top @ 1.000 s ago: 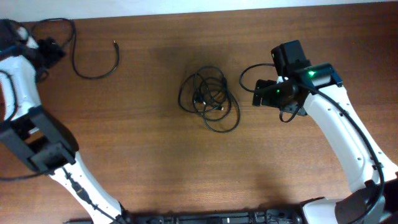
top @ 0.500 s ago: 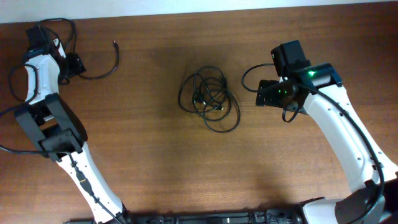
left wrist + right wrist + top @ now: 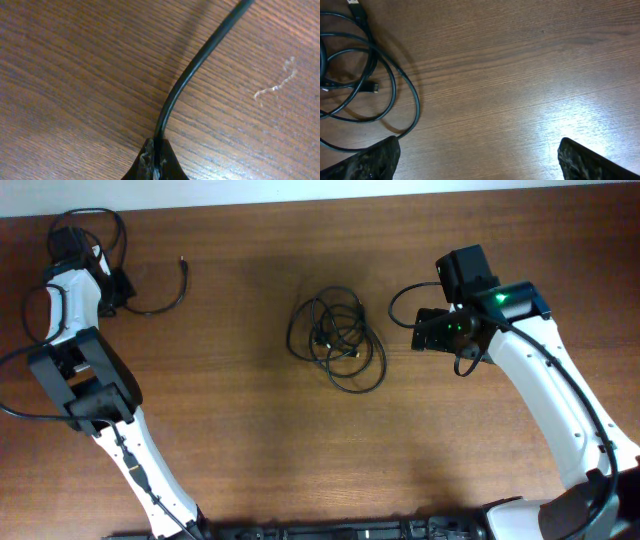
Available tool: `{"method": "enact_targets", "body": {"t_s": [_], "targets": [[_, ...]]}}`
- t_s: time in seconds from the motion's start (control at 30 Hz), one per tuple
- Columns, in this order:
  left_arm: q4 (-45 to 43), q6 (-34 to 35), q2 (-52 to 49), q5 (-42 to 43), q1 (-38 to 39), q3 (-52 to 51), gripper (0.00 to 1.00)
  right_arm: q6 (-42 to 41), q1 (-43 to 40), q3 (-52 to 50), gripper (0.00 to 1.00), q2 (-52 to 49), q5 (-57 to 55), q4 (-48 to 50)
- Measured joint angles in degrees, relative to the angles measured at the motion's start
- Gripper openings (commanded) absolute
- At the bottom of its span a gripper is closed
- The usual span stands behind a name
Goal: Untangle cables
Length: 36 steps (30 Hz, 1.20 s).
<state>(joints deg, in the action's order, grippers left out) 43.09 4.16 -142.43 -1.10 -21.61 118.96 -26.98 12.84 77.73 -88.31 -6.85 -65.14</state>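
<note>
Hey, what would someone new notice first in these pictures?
A tangle of black cables sits in the middle of the table. At the far left corner, the left fingers pinch a single cable lying apart from it. The right fingers stand wide open just right of the tangle.

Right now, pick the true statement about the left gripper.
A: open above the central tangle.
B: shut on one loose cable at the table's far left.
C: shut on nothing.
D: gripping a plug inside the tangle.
B: the left wrist view shows the left gripper pinched shut on a single cable, far from the tangle.
</note>
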Motion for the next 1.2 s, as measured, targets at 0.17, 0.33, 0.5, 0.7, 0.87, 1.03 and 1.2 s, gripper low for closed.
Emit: {"method": "enact_targets", "body": {"t_s": [0.17,0.33,0.5,0.7,0.87,1.03,1.2], "targets": [[0.0,14.3,-1.1,1.2,-1.2,2.9,0.00,0.0,0.0,0.0,0.98,0.0,0.0,0.0],[-2.1,31.2,-1.5,9.2,-4.7,11.0,0.00,0.0,0.0,0.0,0.98,0.0,0.0,0.0],[-6.5,38.4,-1.5,15.5,-6.5,16.9,0.02,0.0,0.0,0.0,0.98,0.0,0.0,0.0],[-2.4,39.1,-1.5,13.9,-6.2,17.1,0.58,0.0,0.0,0.0,0.98,0.0,0.0,0.0],[-2.1,31.6,-1.5,13.8,-6.2,17.2,0.82,0.0,0.0,0.0,0.98,0.0,0.0,0.0],[0.0,22.7,-1.5,16.5,-6.1,17.1,0.77,0.0,0.0,0.0,0.99,0.0,0.0,0.0],[4.9,14.2,-1.5,19.4,-6.0,17.1,1.00,0.1,0.0,0.0,0.99,0.0,0.0,0.0]]}}
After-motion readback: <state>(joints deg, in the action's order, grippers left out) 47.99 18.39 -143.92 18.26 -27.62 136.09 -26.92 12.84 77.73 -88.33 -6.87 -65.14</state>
